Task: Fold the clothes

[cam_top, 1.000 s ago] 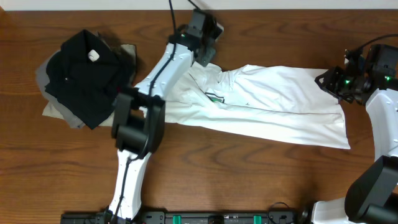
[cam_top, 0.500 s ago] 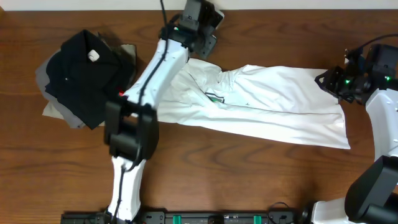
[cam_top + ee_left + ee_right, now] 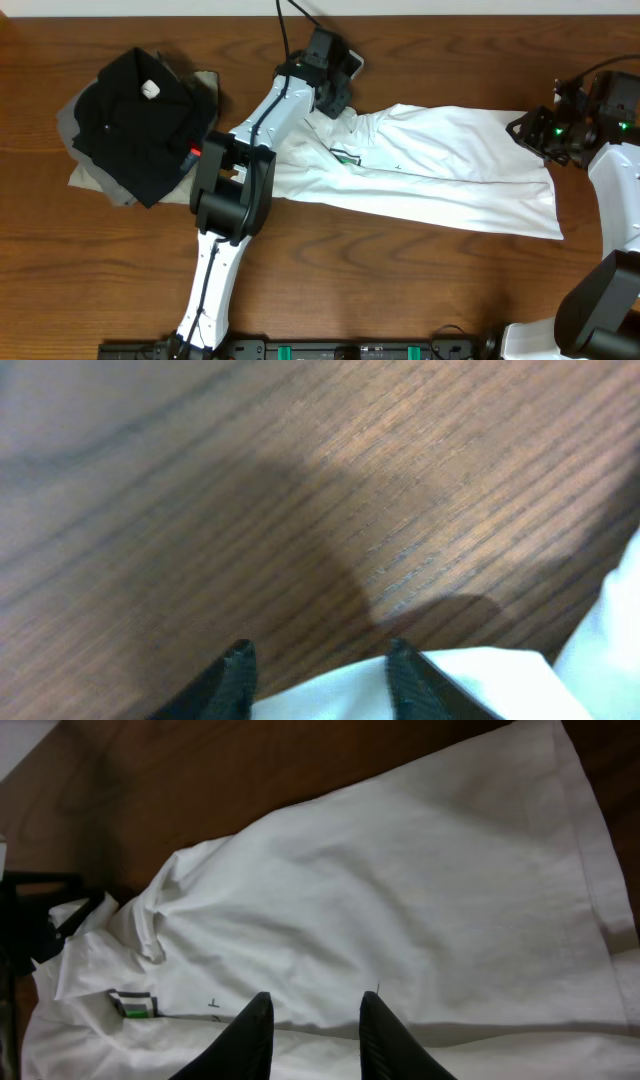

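The clothes, a white T-shirt (image 3: 450, 170), lie folded into a long band across the table, with the small green-and-grey print (image 3: 347, 156) facing up. My left gripper (image 3: 335, 95) is at the shirt's far left end. In the left wrist view this gripper (image 3: 320, 665) is open, with an edge of the shirt (image 3: 470, 685) lying under and between the fingertips. My right gripper (image 3: 522, 130) hovers by the shirt's right end. In the right wrist view it (image 3: 312, 1020) is open over the shirt (image 3: 400, 900), holding nothing, and the print (image 3: 135, 1003) shows at the lower left.
A black folded garment (image 3: 135, 120) with a white tag (image 3: 150, 88) lies on a grey folded garment (image 3: 90, 170) at the table's left. Bare wooden table (image 3: 400, 290) lies in front of the shirt. The table's far edge runs just behind the left gripper.
The left gripper went from shut to open, lifted toward the far edge, then came back down to the shirt's left end. The right gripper and the shirt have not moved.
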`<state>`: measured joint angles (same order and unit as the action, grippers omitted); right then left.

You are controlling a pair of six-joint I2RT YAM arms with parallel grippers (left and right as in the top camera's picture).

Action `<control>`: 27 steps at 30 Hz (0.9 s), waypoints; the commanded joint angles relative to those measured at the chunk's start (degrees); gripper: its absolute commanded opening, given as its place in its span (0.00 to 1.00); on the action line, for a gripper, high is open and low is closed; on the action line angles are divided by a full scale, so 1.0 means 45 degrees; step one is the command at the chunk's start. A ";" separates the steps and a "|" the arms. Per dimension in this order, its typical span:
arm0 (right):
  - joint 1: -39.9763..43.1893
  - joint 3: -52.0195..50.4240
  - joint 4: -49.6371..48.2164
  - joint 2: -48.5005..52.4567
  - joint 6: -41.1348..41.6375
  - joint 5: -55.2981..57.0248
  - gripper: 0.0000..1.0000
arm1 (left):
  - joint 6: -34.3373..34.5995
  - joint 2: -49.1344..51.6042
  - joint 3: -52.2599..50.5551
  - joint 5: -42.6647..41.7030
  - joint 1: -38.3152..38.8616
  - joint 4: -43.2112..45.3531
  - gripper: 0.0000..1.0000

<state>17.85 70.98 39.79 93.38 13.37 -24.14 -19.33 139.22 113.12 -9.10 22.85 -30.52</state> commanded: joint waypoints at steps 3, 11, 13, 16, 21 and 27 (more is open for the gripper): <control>-0.0068 0.0010 0.0092 0.0136 -0.0034 -0.0005 0.27 | -0.0078 0.0228 0.0092 -0.0296 0.0049 0.0039 0.06; -0.0068 0.0010 0.0262 0.0136 -0.0034 -0.0005 0.27 | -0.0068 -0.0733 0.0291 0.1744 0.0034 0.0243 0.06; -0.0068 0.0010 0.0262 0.0136 -0.0034 -0.0010 0.27 | -0.0063 -0.1195 0.0291 0.2225 0.0024 0.0189 0.06; -0.0068 0.0010 0.0257 0.0136 -0.0034 -0.0005 0.26 | -0.0024 -0.1855 0.0291 0.2633 0.0010 -0.0097 0.06; -0.0068 0.0010 0.0248 0.0136 -0.0034 -0.0005 0.26 | 0.0126 -0.2414 0.0291 0.2827 0.0000 -0.0952 0.06; -0.0068 0.0010 0.0165 0.0136 -0.0034 0.0000 0.27 | 0.0170 -0.2025 -0.0083 0.0471 0.0000 -0.1239 0.35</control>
<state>17.87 70.98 40.80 93.38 13.37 -24.16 -19.29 128.33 113.56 -1.15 23.03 -35.70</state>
